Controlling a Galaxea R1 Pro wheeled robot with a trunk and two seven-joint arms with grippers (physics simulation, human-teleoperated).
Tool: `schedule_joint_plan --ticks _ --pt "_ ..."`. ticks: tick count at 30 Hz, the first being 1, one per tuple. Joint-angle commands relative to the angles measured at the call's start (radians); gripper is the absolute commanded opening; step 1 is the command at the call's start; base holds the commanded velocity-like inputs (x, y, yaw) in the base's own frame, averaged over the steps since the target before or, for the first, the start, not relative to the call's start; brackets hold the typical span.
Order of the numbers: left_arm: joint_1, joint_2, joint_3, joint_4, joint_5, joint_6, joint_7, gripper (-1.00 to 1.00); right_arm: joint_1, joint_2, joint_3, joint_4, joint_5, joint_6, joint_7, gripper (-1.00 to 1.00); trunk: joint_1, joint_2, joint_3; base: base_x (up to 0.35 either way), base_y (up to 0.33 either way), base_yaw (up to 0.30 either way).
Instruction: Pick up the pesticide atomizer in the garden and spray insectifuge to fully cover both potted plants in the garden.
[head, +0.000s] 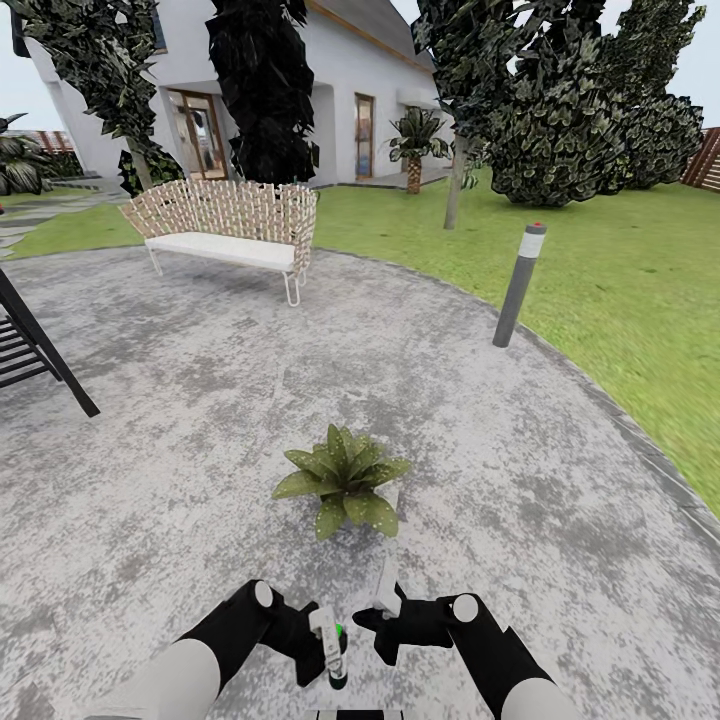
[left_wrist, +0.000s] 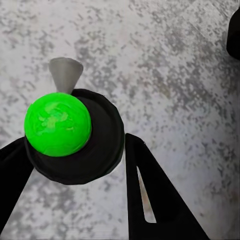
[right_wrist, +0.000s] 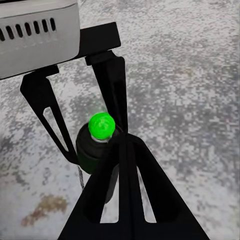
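Note:
I see one potted plant (head: 345, 478), a low rosette of speckled green leaves, on the round stone patio (head: 180, 400) just ahead of both my grippers. My left gripper (head: 333, 655) is shut on the pesticide atomizer (head: 324, 625), a small black sprayer with a green knob. In the left wrist view the atomizer (left_wrist: 102, 135) sits between the two black fingers (left_wrist: 150, 190), its grey nozzle pointing away. My right gripper (head: 386, 600) is shut and empty, close beside the left one. The right wrist view shows its closed tips (right_wrist: 125, 137) in front of the held atomizer (right_wrist: 101, 125).
A woven bench (head: 225, 225) stands at the patio's far side, a grey bollard (head: 520, 285) at its right edge, and a black slatted frame (head: 40, 350) at the left. Lawn (head: 620, 280), trees and a white house lie beyond.

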Motion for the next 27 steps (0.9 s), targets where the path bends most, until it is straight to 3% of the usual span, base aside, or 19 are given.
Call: schedule_joint_plan --ticks 1,8,27 --pt "0.000 -0.001 0.001 -0.001 -0.008 -0.009 -0.002 -1.00 0.000 0.002 -0.008 -0.001 0.009 -0.005 0.005 -1.00 0.000 0.000 -0.001 0.000 0.000 0.000" --pt "0.000 -0.003 0.001 -0.002 0.035 -0.024 -0.003 -1.00 0.000 0.002 -0.008 0.000 0.009 -0.005 0.005 -1.00 0.000 0.000 -0.001 0.000 0.000 0.000" --pt "0.000 -0.014 0.002 -0.001 0.049 -0.071 -0.009 -1.00 0.000 0.002 -0.008 0.001 0.011 -0.005 0.004 -1.00 0.000 0.000 -0.001 0.000 0.000 0.000"
